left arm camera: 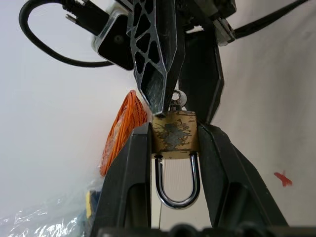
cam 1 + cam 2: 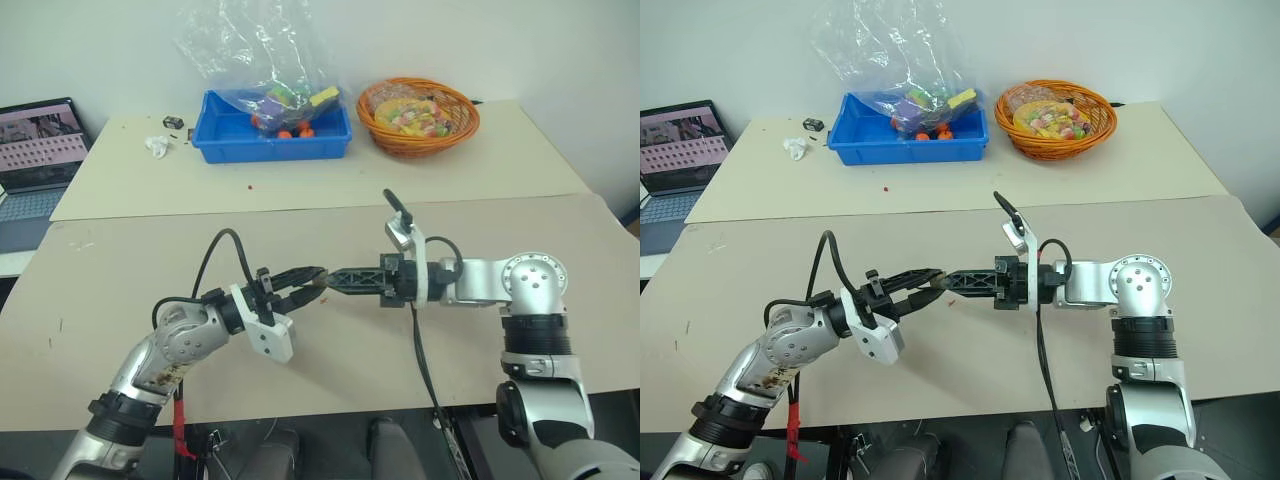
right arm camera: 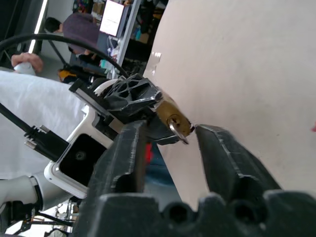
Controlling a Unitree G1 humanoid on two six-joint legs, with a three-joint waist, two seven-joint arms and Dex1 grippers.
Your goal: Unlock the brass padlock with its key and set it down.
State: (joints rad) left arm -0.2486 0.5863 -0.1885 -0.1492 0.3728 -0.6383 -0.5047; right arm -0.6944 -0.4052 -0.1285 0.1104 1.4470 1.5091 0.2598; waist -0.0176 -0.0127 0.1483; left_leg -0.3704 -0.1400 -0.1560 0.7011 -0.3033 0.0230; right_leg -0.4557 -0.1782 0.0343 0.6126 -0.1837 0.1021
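One brass padlock (image 1: 174,137): worn gold body, silvery shackle, key (image 3: 177,129) inserted.

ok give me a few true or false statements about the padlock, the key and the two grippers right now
1. The left gripper is clamped on the brass padlock. True.
2. The padlock's shackle has sprung out of the body. False: both legs of the loop sit in the body.
3. The right gripper is pinching the key. False: its fingers stand apart on either side of the key, which sits in the padlock.
4. The padlock lies on the table. False: it is held above it.
5. An orange basket sits at the far side of the table. True.
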